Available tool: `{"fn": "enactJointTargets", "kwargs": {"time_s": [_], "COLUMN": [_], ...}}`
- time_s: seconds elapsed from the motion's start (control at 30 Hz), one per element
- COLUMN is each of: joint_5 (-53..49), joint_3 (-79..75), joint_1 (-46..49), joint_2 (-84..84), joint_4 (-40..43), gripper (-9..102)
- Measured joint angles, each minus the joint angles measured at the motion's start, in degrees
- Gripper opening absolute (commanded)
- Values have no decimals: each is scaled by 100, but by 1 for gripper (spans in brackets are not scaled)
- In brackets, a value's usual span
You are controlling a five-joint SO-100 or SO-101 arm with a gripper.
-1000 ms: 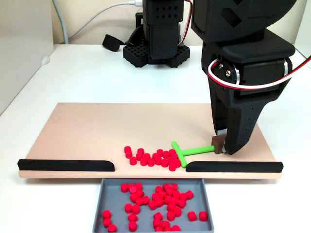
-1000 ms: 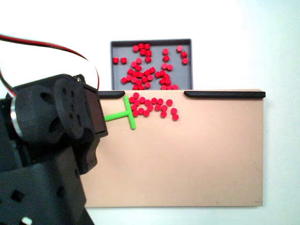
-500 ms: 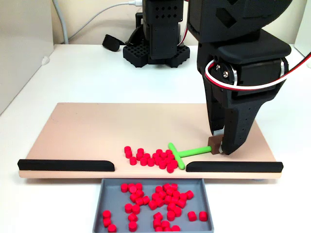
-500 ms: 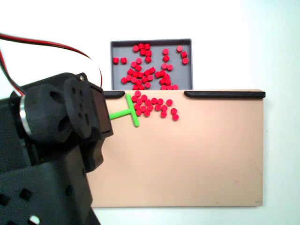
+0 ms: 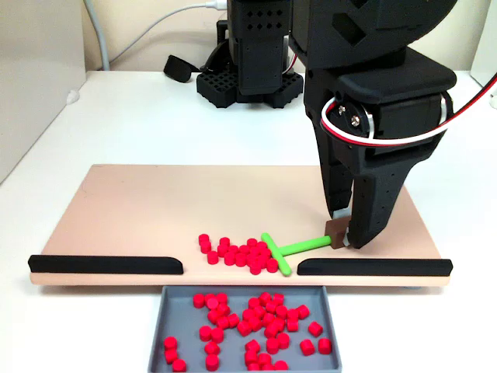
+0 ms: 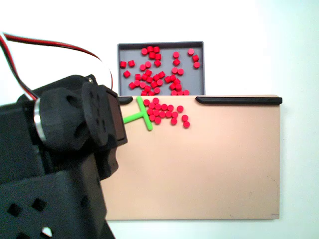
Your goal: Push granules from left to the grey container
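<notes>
Black gripper (image 5: 346, 239) pointing down onto the tan board (image 5: 155, 210), near the board's front right in a fixed view, fingers closed on the small brown block at the end of the green T-shaped stick (image 5: 283, 251). Stick lying flat on the board, its crossbar turned toward a loose cluster of red granules (image 5: 237, 252) and touching the nearest of them. Cluster sitting on the board just behind the gap between the two black strips (image 5: 105, 264), close to the front edge. Grey container (image 5: 159, 326) placed just off that edge, directly below the gap, already holding many more red granules scattered over its floor. In another fixed view, from the opposite side, container (image 6: 121, 64) at the top, granules on the board (image 6: 164, 112) just beneath it, green stick (image 6: 143, 114) at their left, and the arm's black body covering the lower left. White table (image 5: 155, 116) underneath, arm base at the back.
</notes>
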Motion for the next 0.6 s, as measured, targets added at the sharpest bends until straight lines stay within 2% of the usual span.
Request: {"fn": "enactJointTargets", "kwargs": {"time_s": [0.6], "joint_5": [-360], "joint_3": [0], "joint_1": [158], "joint_2": [-9], "joint_4": [0], "gripper": [0]}}
